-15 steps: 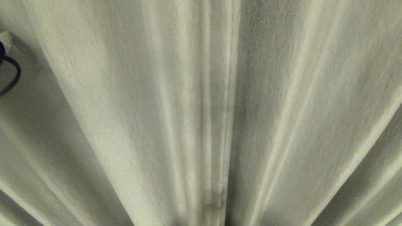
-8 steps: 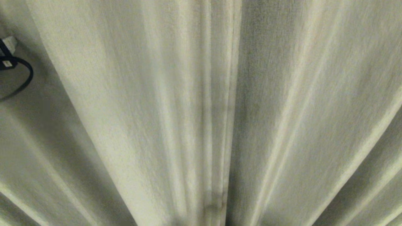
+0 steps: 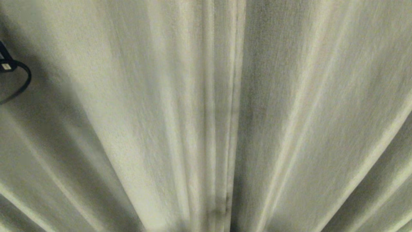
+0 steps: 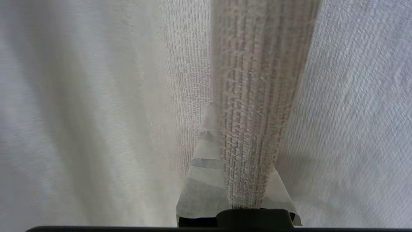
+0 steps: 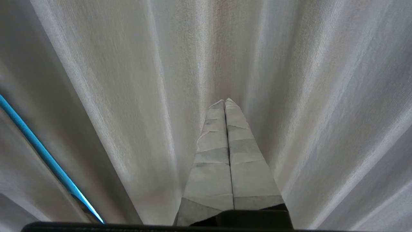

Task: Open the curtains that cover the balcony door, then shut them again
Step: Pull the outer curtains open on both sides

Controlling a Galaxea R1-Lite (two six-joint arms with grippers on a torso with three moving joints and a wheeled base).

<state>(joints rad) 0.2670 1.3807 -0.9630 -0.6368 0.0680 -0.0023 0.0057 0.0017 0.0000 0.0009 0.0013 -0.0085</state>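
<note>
The curtains (image 3: 206, 96) fill the head view as thick beige pleats hanging shut; the balcony door is hidden behind them. In the left wrist view my left gripper (image 4: 227, 125) is shut on a bunched fold of the thick woven curtain (image 4: 257, 96). The fold runs between the taped fingers (image 4: 204, 154) and hides most of one of them. Of that arm the head view shows only a black cable (image 3: 19, 80) at the far left edge. My right gripper (image 5: 225, 102) is shut on nothing, its tips pointing at the pale curtain (image 5: 112, 80) without holding it.
A bright blue strip (image 5: 38, 148) runs slantwise at the edge of the right wrist view. Sheer lighter fabric (image 4: 80, 112) hangs beside the gripped fold. Cloth covers everything ahead, with no floor or wall in sight.
At the head view's left edge the black cable has shifted, and the pale taped tip seen beside it earlier no longer shows. The shadow on the left pleats has deepened.
</note>
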